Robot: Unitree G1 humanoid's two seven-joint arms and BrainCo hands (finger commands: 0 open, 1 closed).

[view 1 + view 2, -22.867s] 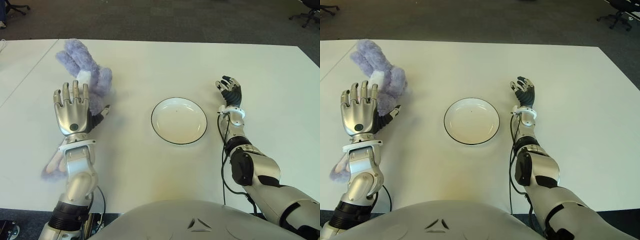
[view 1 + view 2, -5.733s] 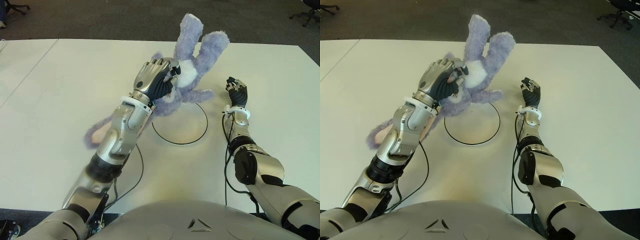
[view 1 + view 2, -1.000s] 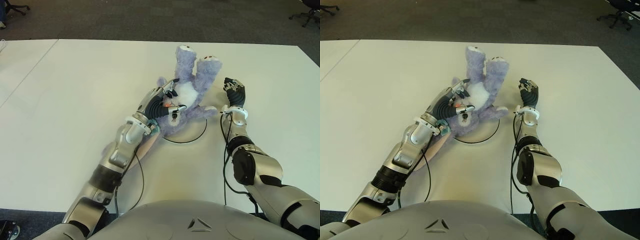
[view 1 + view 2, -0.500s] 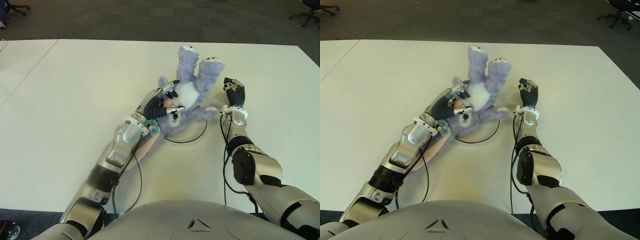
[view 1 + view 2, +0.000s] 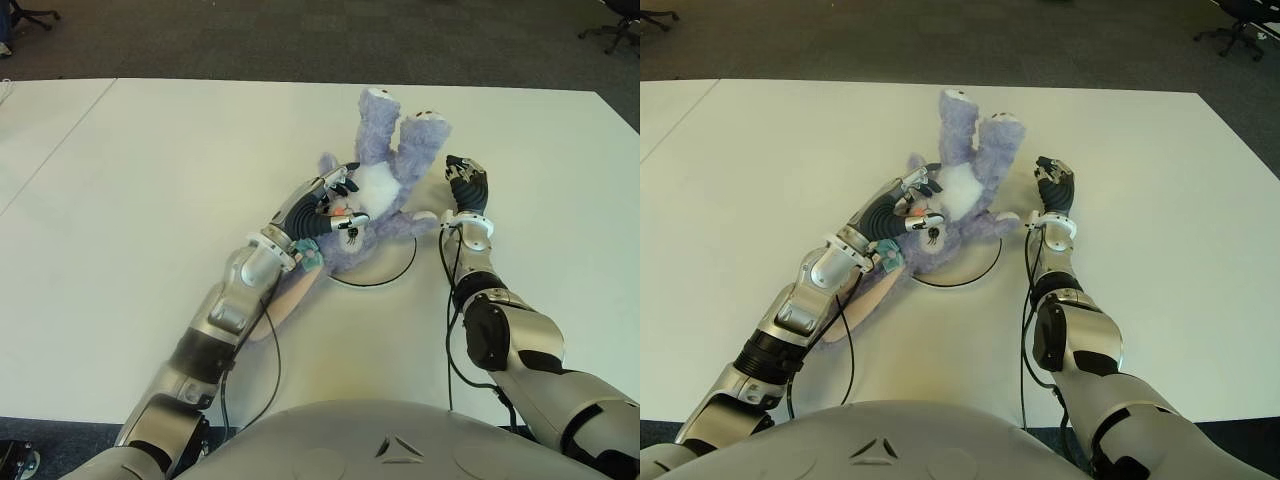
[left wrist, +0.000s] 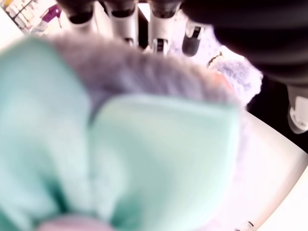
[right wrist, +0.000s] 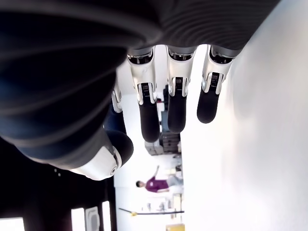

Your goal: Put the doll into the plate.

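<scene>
- The doll (image 5: 375,200), a lilac plush rabbit, lies across the plate (image 5: 395,275), its body covering most of the dish so that only the rim at about 5 o'clock shows.
- The left hand (image 5: 322,208) lies on the doll's 9 o'clock side, fingers (image 5: 345,222) loosened and spread over the fur rather than clamped; to my eye that reads as a release in progress, the toy already borne by plate and table.
- Two plush limbs point up toward 12 o'clock, probably because the doll lies on its back.
- The right hand (image 5: 465,185) shows at the plate's 2 o'clock, just beside the doll's outstretched arm, fingers relaxed and empty in its wrist view, clearly idle.
- Count: one doll, one plate, two hands, one white table (image 5: 150,180).
- A teal bow (image 6: 120,159) fills the left wrist view.
</scene>
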